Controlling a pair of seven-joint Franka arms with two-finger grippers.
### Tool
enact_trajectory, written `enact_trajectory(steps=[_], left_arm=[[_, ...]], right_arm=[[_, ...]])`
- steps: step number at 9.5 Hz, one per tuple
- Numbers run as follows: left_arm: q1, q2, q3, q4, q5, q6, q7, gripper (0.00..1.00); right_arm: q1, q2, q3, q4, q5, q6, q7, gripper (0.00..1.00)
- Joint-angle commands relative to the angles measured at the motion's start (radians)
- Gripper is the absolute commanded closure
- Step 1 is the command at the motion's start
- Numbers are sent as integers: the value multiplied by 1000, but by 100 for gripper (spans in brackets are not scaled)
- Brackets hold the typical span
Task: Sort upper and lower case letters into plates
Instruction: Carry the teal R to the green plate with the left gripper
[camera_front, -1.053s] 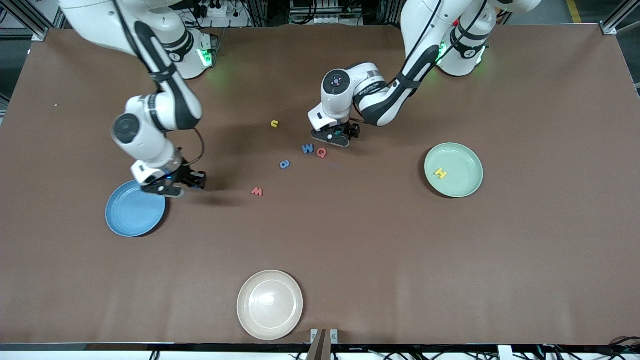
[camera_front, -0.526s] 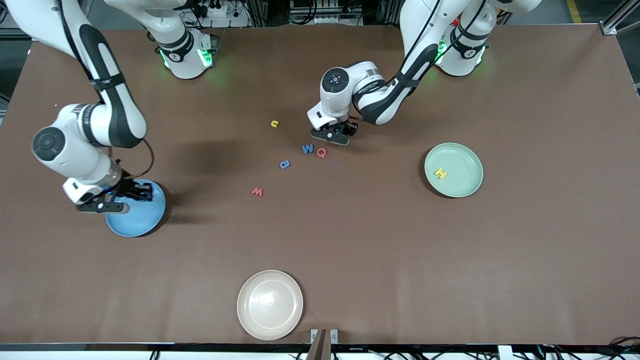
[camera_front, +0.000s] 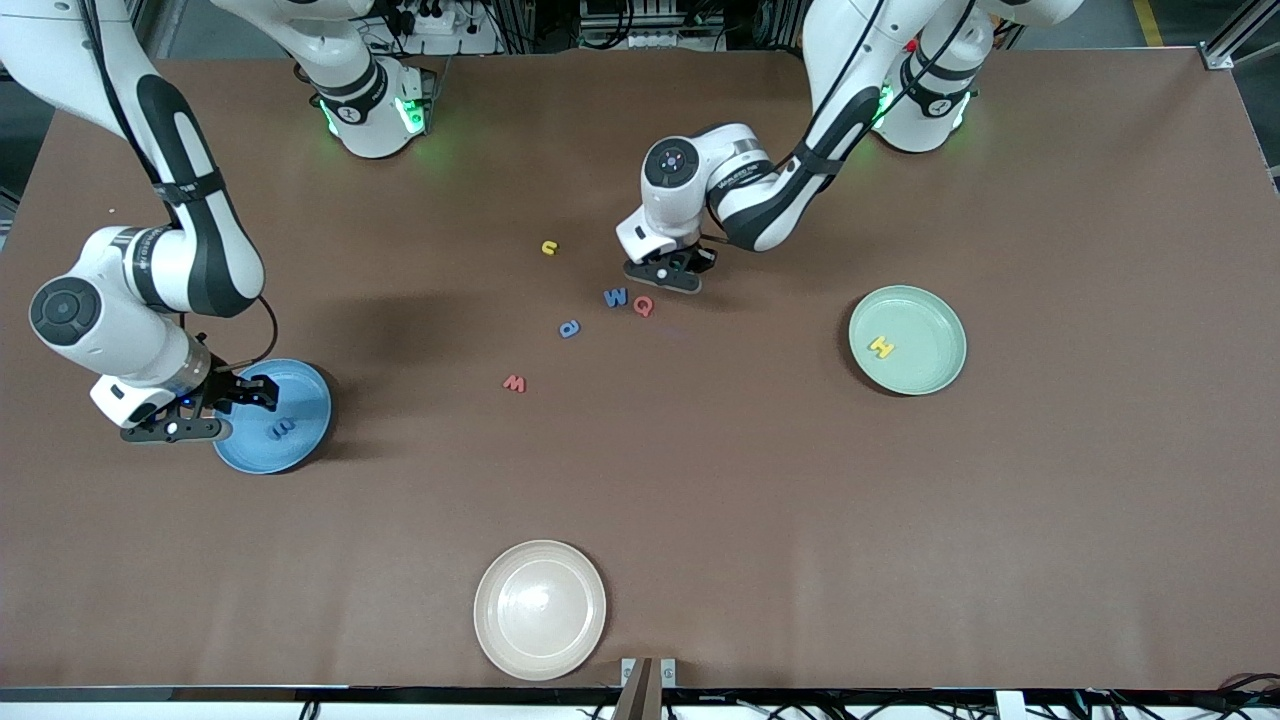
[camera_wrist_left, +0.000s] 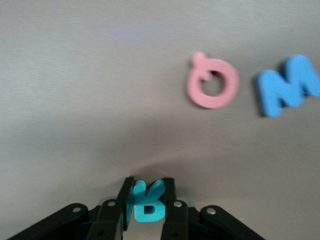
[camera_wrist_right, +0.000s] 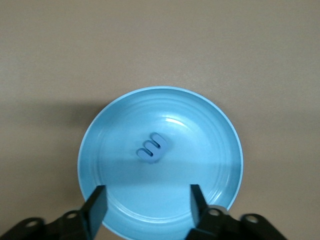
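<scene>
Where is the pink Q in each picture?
Front view: the pink Q lies mid-table, just nearer the camera than the left gripper.
Left wrist view: the Q lies past the fingers.
Right wrist view: not in it.
Shared landmark: the blue W lies right beside the Q in both.
</scene>
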Motion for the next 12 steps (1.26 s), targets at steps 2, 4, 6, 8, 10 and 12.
enact_trajectory(steps=[2,4,6,8,10,12], left_arm=[[169,-122,-14,13,-32,-247,293,100],[304,-163,-13,12,-46,-357,513,100],[439,-171,-11,-2,-44,-371,688,100],[515,-167,-11,-22,-21,-360,742,100],[602,-159,-11,-37,-4,-337,820,93],[620,-157,-11,-41,-6,-337,848,1]], right_arm=[[115,3,13,97,-2,-122,-54,0],[213,7,14,113,11,-120,-46,0],[317,9,11,107,118,-122,-38,0],[478,16,8,107,136,-114,175,0],[648,65,-4,114,138,-79,463,0],[728,81,-4,75,140,-53,604,0]])
